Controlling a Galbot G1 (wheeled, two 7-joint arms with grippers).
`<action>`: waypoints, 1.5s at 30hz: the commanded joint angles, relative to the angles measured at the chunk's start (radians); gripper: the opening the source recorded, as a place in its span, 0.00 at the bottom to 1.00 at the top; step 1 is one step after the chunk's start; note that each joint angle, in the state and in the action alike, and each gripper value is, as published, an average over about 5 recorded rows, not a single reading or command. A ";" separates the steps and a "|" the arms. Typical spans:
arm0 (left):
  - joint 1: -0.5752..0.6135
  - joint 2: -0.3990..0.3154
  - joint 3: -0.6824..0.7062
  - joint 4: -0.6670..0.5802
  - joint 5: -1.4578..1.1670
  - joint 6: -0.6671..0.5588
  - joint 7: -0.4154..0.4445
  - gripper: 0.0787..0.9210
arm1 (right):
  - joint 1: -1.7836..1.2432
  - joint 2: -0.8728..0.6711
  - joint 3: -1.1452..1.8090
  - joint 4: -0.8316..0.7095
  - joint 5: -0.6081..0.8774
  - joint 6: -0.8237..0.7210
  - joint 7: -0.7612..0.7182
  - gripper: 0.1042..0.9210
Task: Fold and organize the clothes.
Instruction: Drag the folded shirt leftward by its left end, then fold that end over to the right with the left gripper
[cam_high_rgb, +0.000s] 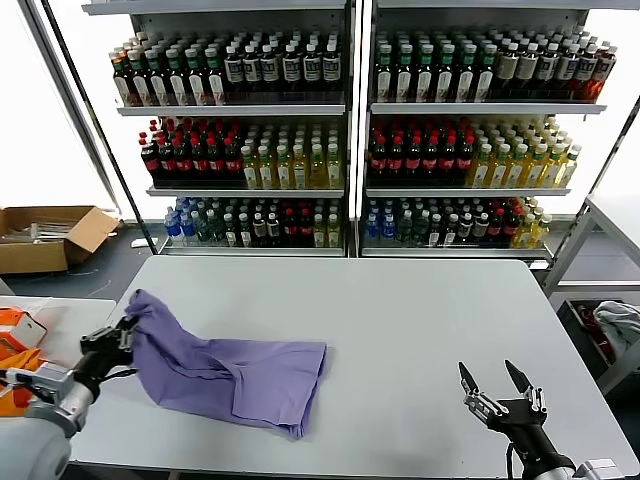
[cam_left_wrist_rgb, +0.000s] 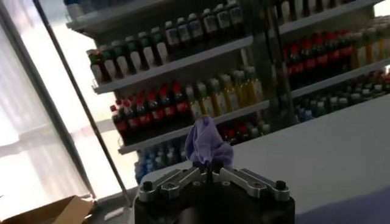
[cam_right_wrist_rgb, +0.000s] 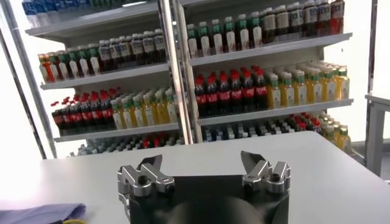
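Left tool (cam_high_rgb: 122, 338) pinches the rumpled lavender T-shirt (cam_high_rgb: 240, 375); right tool (cam_high_rgb: 493, 385) gapes wide.

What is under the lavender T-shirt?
The T-shirt lies on the grey table, its left end lifted, pinched by the shut left gripper. Anything beneath the cloth is covered and cannot be seen.
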 joint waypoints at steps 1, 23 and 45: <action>-0.087 -0.026 0.257 -0.123 0.029 0.060 -0.011 0.03 | 0.000 0.002 -0.004 -0.003 -0.002 -0.002 0.001 0.88; -0.147 -0.219 0.545 0.019 0.192 0.082 -0.023 0.06 | 0.038 0.026 -0.057 -0.027 -0.035 -0.014 0.005 0.88; -0.024 -0.133 0.324 -0.293 -0.023 0.204 -0.053 0.77 | 0.072 0.025 -0.080 -0.036 -0.047 -0.022 0.007 0.88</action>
